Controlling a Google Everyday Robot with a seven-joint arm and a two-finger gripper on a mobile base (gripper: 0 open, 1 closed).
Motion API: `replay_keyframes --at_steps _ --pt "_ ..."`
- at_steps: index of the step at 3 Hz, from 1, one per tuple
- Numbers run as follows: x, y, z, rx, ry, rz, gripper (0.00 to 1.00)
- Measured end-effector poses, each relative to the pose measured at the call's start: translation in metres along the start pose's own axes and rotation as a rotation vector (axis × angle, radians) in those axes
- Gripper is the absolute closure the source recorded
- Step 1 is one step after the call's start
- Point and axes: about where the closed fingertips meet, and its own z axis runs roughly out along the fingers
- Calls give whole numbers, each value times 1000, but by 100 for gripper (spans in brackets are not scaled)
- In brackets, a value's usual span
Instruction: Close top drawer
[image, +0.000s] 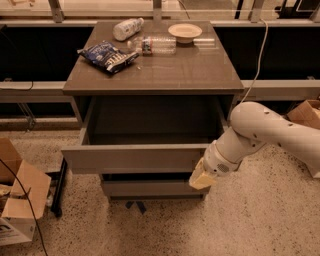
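The top drawer (132, 159) is a wide grey-brown drawer with a plain flat front. It stands partly pulled out of the cabinet (175, 75), and its deep empty inside (150, 125) shows. My gripper (202, 178), with a yellowish tip at the end of the white arm (260, 130), is at the right end of the drawer's front panel, against its lower right corner. A shorter lower drawer front (150, 188) sits shut beneath it.
On the cabinet top lie a blue snack bag (107, 56), a white bottle (127, 28), a clear bottle (152, 45) and a bowl (185, 31). Cardboard boxes (20, 200) stand on the floor at the left, and another box (305, 112) at the right. A cable (257, 60) hangs at the right.
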Motion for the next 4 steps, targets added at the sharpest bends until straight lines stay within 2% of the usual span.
replay_keyframes --at_steps 1,2,4 --pt "-15 -65 -8 78 116 -98 100" --pt "-19 -79 -4 74 149 -133 100" --pt "-16 -80 -2 83 146 -118 100"
